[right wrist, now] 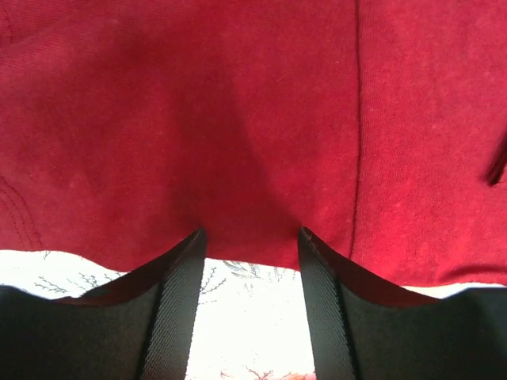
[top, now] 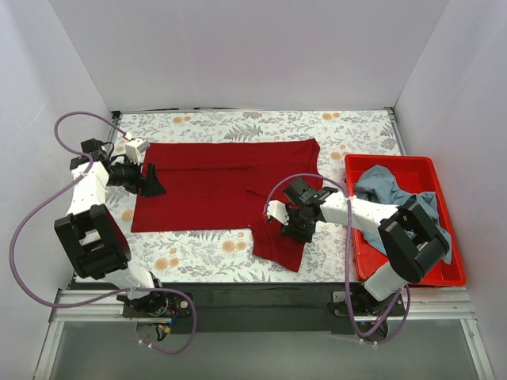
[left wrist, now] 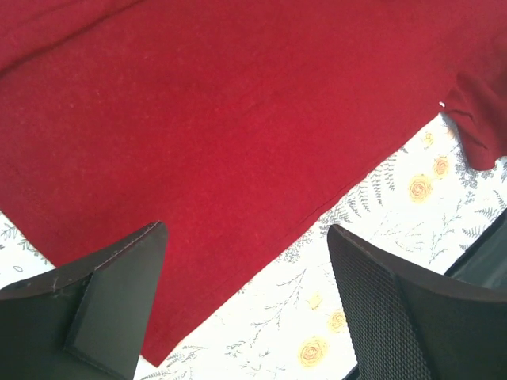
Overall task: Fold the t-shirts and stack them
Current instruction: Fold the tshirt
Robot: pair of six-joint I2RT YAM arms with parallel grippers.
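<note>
Left jaws are standing wide apart above the left edge of the dark red shirt [top: 222, 186], at the left of the overhead frame, and we are seeing nothing between them. Right jaws are standing partly spread, tips meeting the shirt's hem just right of centre, with the flowered counter [top: 198, 252] showing between them. The red shirt is lying spread across the counter. The grey-blue shirt [top: 392, 194] is lying crumpled in the red bin [top: 388, 160] at right.
</note>
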